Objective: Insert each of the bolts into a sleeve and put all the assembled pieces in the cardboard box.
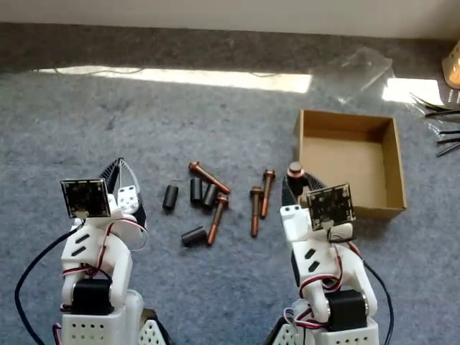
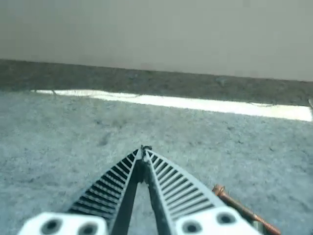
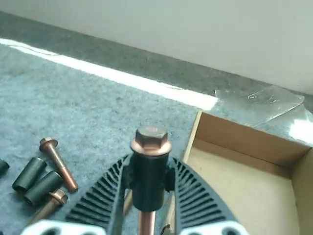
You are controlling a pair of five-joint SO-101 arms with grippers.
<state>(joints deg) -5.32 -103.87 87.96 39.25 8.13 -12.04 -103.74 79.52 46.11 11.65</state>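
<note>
Beside the near left corner of the open brown cardboard box, my right pincer is clamped around a short black cylindrical sleeve. A copper-coloured hex-head bolt is pushed through that sleeve, head up. I judge this piece assembled and held upright so it can be lifted over the box wall. The box floor that I can see is bare.

My left pincer hovers on the left over the grey carpet-like desk, its fingers pressed together on nothing, likely parked out of the way.

Between the two arms lie four loose copper bolts and four loose black sleeves. They are scattered close together, some touching, and I judge them reachable by either arm for the next pairing.
</note>
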